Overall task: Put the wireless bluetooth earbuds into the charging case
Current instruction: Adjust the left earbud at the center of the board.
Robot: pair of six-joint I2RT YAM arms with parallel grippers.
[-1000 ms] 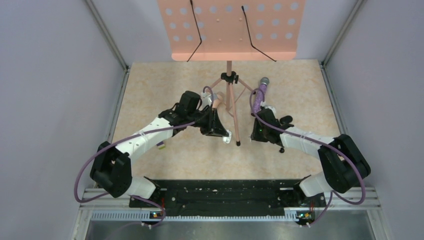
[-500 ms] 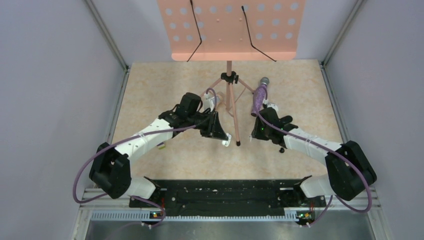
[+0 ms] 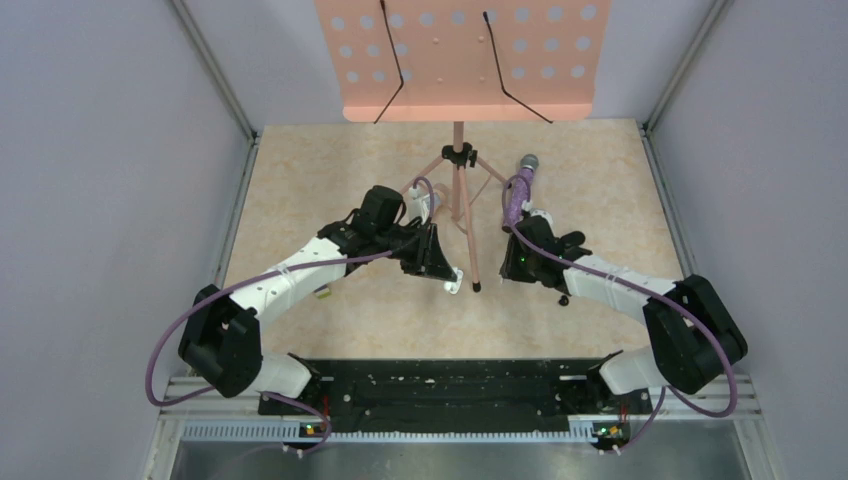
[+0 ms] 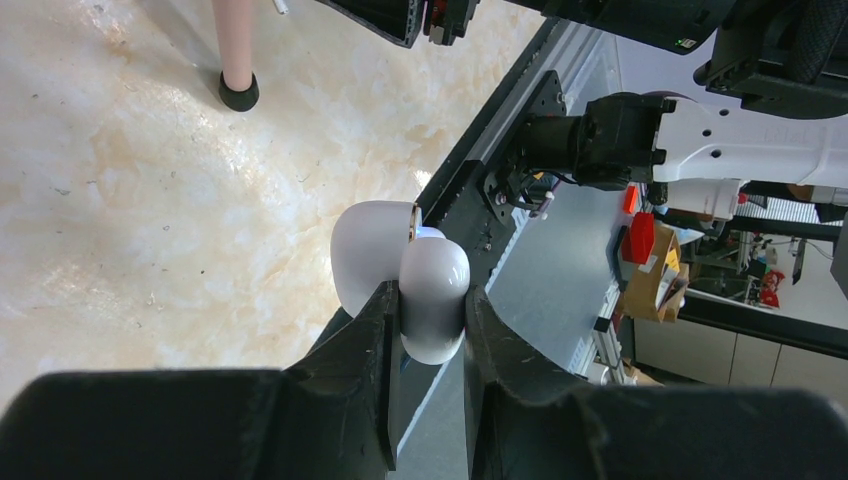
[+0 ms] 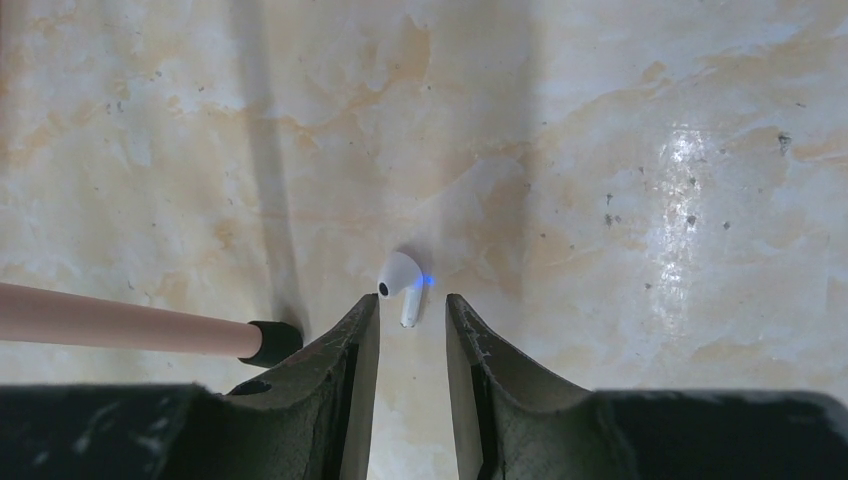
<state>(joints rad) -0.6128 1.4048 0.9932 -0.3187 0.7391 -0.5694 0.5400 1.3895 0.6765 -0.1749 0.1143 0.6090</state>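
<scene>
My left gripper (image 4: pixel 430 297) is shut on a white glossy charging case (image 4: pixel 436 272) with its lid (image 4: pixel 368 250) hinged open, held above the table near the stand's front leg; it shows in the top view (image 3: pixel 455 279). The case is white, not black. One white earbud (image 5: pixel 400 273) with a blue light lies on the table. My right gripper (image 5: pixel 412 302) is open, low over the table, its fingertips (image 5: pixel 366 312) either side of the earbud's stem without clamping it. No second earbud shows.
A pink music stand (image 3: pixel 458 60) stands at the back; its tripod leg ends in a black foot (image 5: pixel 270 342) just left of my right gripper. A glittery purple microphone (image 3: pixel 517 190) lies behind the right gripper. A small cube (image 3: pixel 322 291) sits by the left arm.
The left gripper with the case has shifted slightly. The right arm's elbow has swung out and back while its gripper stays low by the stand's foot.
</scene>
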